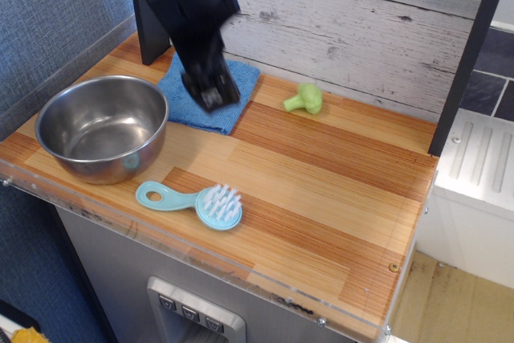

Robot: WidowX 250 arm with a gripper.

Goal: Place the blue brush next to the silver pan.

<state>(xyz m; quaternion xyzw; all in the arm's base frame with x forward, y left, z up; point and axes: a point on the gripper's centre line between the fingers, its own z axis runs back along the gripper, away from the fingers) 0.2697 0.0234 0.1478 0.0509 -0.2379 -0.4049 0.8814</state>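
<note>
The blue brush lies flat on the wooden counter near its front edge, bristles up, its handle with the hole pointing left. The silver pan stands upright just left and behind it, a small gap between them. My gripper is raised well above the counter, over the brush, well clear of it and holding nothing. It is motion-blurred, so I cannot tell how its jaws stand.
A darker blue cloth lies at the back behind the pan. A green broccoli toy sits by the plank wall. A black post stands at back left. The counter's front edge has a clear lip.
</note>
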